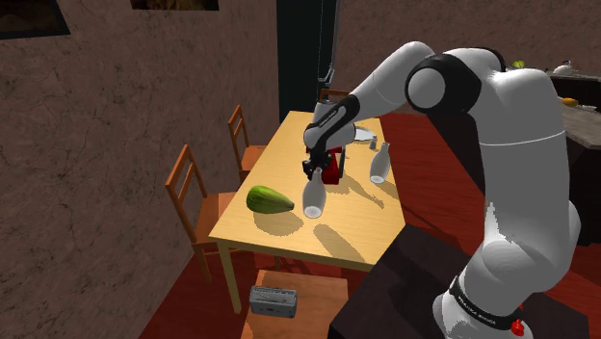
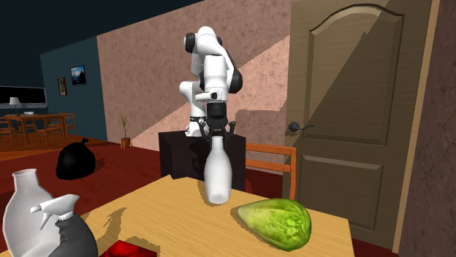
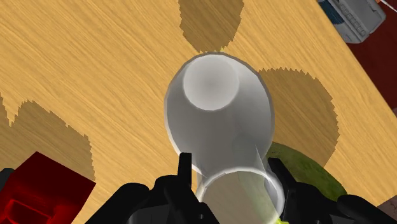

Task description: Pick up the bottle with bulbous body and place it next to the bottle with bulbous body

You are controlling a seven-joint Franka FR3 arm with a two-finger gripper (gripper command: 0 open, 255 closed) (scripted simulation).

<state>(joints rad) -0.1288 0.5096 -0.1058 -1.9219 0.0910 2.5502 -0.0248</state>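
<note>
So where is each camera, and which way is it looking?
Shoulder view: beside and behind the stand, looking down over the table; the white arm reaches to the gripper.
Second exterior view: low across the table, facing the arm and its stand.
Wrist view: on the hand, looking down onto the white bottle, black fingers either side of its neck.
Shared: the shoulder and second exterior views both show that bottle beside the green fruit.

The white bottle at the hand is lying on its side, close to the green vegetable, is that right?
Not quite. The white bottle at the hand stands upright with its neck up, not lying on its side; the second exterior view shows this plainly. The rest holds: it is close to the green vegetable.
</note>
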